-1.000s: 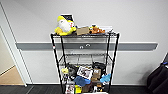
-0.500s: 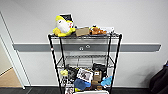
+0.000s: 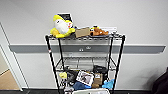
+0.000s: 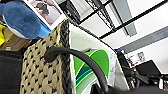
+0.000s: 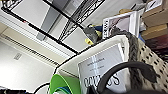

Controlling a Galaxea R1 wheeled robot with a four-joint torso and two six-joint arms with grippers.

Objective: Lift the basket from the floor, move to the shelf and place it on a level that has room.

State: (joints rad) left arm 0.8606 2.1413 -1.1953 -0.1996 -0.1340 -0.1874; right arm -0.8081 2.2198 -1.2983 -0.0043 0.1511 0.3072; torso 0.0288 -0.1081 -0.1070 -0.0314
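The shelf (image 3: 85,37) is a tall black wire rack standing straight ahead against a white wall. Its level second from top (image 3: 85,60) is a bare wire grid with nothing on it. The pale rim of the basket (image 3: 87,91) peeks in at the head view's lower edge, in front of the rack. Up close, the basket (image 4: 42,70) shows cream speckled woven sides, a dark braided rim and a white lining. The basket (image 5: 150,60) holds a green item (image 5: 62,83) and a white printed sheet (image 5: 102,67). The floor is mostly hidden.
The top tier carries a yellow plush (image 3: 61,26), a small cardboard box (image 3: 82,32) and a brown toy (image 3: 98,31). The lower tier is crowded with a framed picture (image 3: 85,77), boxes and a blue plush (image 3: 108,83). A dark object (image 3: 161,83) stands at right.
The rack looks slightly larger and lower in the head view than one second ago, so the camera has come nearer. Things on the rack have not moved.
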